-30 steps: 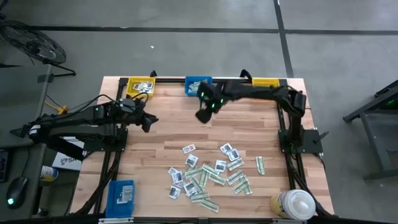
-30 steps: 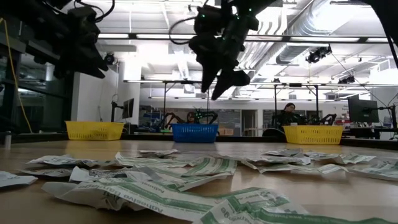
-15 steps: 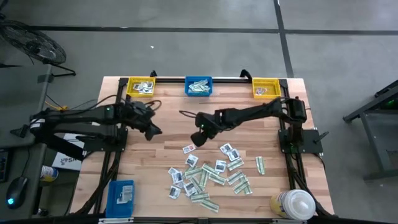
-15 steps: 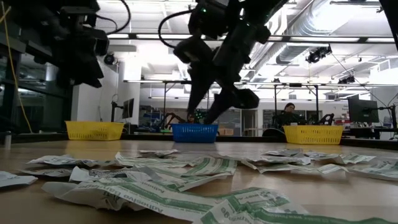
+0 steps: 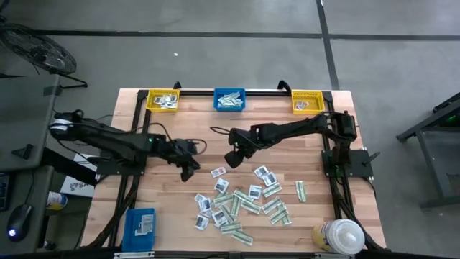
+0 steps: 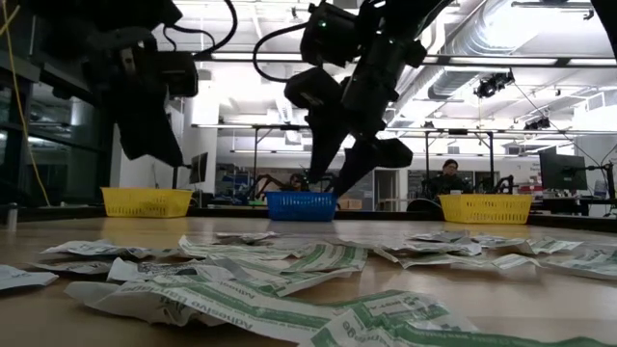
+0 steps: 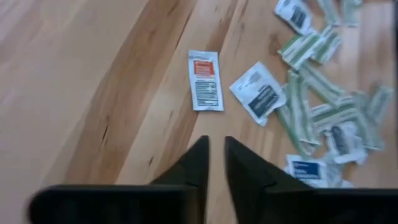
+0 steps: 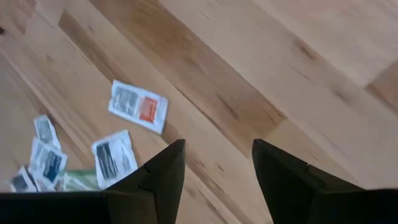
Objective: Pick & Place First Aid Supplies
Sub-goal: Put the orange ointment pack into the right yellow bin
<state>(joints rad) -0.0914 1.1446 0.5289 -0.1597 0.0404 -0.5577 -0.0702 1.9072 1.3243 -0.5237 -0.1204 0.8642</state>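
Both grippers hang mid-bench over the packets (image 5: 241, 201) — left gripper (image 5: 190, 170) pinched shut, right gripper (image 5: 231, 160) spread, empty; far-edge bins (image 5: 229, 100) hold packets.

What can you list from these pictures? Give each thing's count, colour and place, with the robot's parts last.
Packets: dozens, white or green-and-white, scattered on the table's near half.
Red-marked packet: one, white, at the pile's far-left edge, between the two grippers.
Yellow bins: two, at the far edge, left and right, each holding packets.
Blue bins: two, one at far centre, one at the near-left corner.
Bottle: one, white-capped, near-right corner.
Table: one, light wood.
Person: one, seated in the room behind.
Left gripper: dark, left of the pile, fingers nearly together.
Right gripper: dark, above the table's middle, open.
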